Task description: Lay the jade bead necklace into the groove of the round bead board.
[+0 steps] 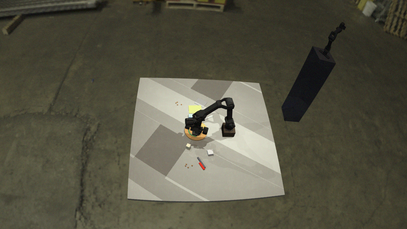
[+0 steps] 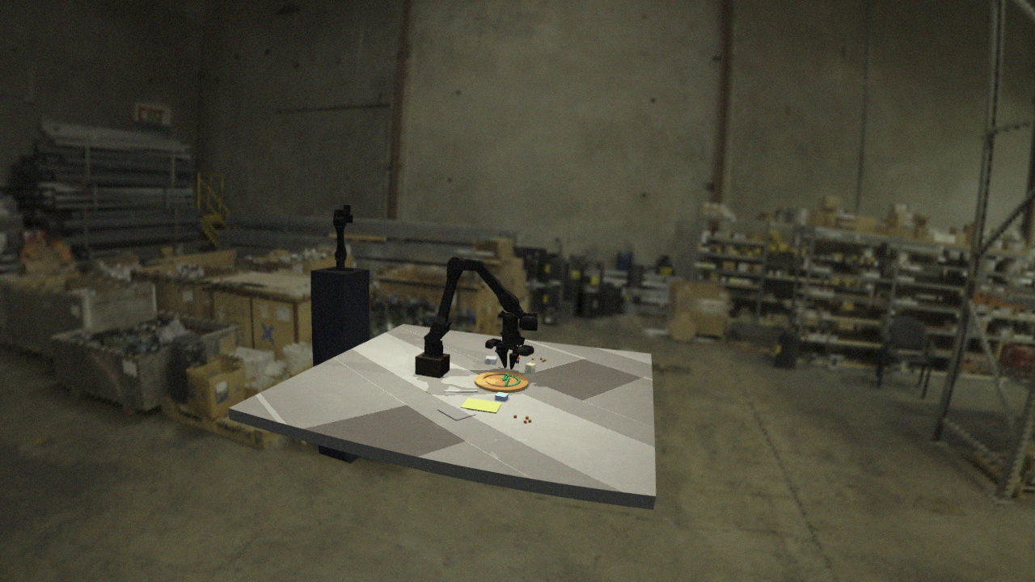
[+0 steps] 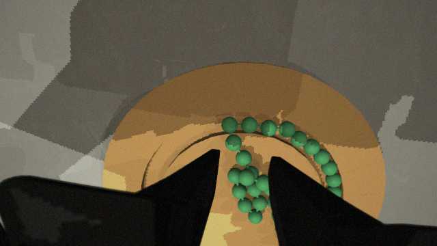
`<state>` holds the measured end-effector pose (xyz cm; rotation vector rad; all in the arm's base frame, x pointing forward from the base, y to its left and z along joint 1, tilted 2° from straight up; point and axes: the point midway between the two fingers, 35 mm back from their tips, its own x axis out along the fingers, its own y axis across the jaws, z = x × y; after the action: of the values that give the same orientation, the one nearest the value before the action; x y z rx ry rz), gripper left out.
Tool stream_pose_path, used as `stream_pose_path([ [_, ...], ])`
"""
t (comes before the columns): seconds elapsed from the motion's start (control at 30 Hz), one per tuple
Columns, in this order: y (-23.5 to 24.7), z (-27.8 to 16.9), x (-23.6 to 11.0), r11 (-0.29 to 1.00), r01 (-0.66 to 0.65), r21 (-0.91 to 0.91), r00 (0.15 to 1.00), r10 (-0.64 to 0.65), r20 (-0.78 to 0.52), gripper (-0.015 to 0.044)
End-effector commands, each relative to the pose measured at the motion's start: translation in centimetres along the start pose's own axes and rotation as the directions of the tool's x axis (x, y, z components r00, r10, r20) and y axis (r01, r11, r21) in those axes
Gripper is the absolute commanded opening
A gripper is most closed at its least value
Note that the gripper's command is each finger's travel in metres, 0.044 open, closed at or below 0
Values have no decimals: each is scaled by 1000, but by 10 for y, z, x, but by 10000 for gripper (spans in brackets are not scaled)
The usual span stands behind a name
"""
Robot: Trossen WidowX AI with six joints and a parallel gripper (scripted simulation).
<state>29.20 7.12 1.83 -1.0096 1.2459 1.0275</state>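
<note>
The round wooden bead board (image 3: 239, 89) (image 1: 188, 134) (image 2: 487, 381) lies on the table near the arm's base. The jade bead necklace (image 3: 287, 129) (image 2: 506, 379) lies on it. One stretch curves along the groove on the right in the wrist view. The rest runs inward and bunches in a clump in the board's middle. My gripper (image 3: 244, 161) (image 1: 196, 131) (image 2: 512, 361) hangs low over the board. Its fingers stand part-way apart on either side of the clump and grip nothing. Part of the clump and groove is hidden behind the fingers.
A yellow pad (image 1: 194, 108) (image 2: 481, 405) lies just beyond the board. A cream cube (image 1: 188, 145), a white cube (image 1: 210, 152), a red-and-grey tool (image 1: 201, 163) and loose brown beads (image 1: 187, 165) lie on the table. The arm's base (image 1: 228, 131) stands beside the board.
</note>
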Motion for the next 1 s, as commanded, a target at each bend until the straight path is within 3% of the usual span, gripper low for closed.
stream_pose_path([
  [0.0,2,-1,7,1000,-8,-1,1000,8,-4,120],
  [0.73,5,-3,30,1000,-17,-4,1000,17,-8,120],
  [0.87,3,-2,28,1000,-12,-2,1000,12,-6,15],
  [0.97,3,-2,28,1000,-12,-2,1000,12,-6,0],
])
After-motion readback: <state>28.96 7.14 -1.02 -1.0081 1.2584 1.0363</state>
